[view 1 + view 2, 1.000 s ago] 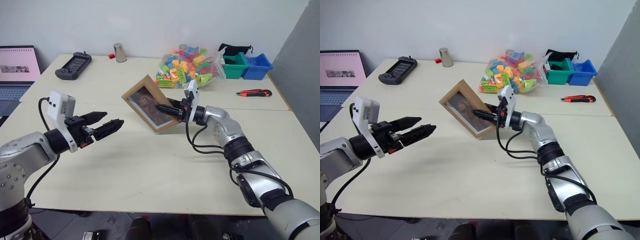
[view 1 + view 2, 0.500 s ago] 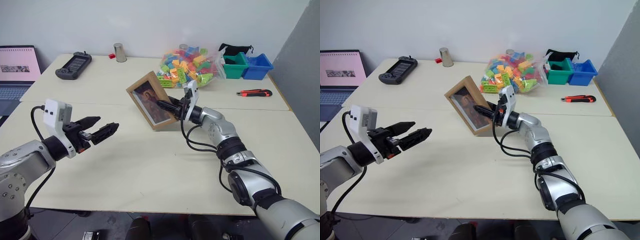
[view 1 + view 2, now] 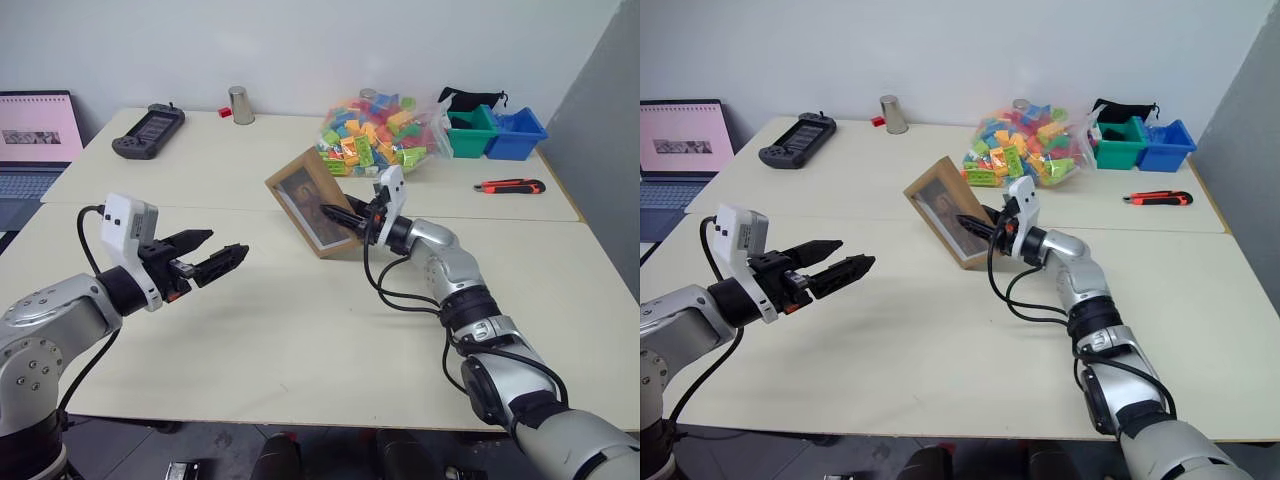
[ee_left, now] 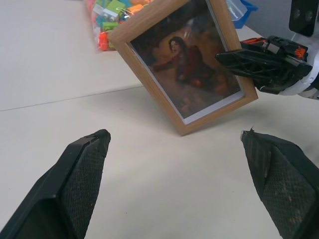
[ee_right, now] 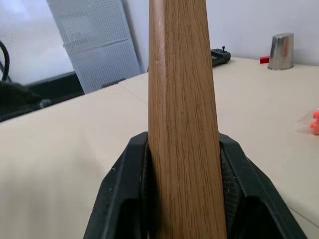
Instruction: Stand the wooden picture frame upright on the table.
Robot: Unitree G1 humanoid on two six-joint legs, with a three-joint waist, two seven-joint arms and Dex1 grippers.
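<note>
Wooden picture frame (image 3: 312,202) has swung more upright, mid-picture
Right gripper (image 3: 352,221) jaws clamp its edge; left gripper (image 3: 205,256) jaws apart; seat it squarely on the surface (image 3: 300,330) before release

Bare bench (image 3: 300,330) btwn left hand (image 3: 222,258) & wooden picture frame (image 3: 312,203) gives free passage; brick bag (image 3: 380,135) crowds just behind frame.

The laptop (image 3: 30,150) at the table's (image 3: 300,330) left edge is cut off by the picture's side, so part of its screen and keyboard is missing. The picture frame's (image 3: 313,203) back and stand are hidden behind its face. Where the right gripper (image 3: 348,218) clamps the frame's edge, its fingertips cover part of the portrait. What fills the green bin (image 3: 468,133) and blue bin (image 3: 515,132) at the far right corner cannot be made out.
</note>
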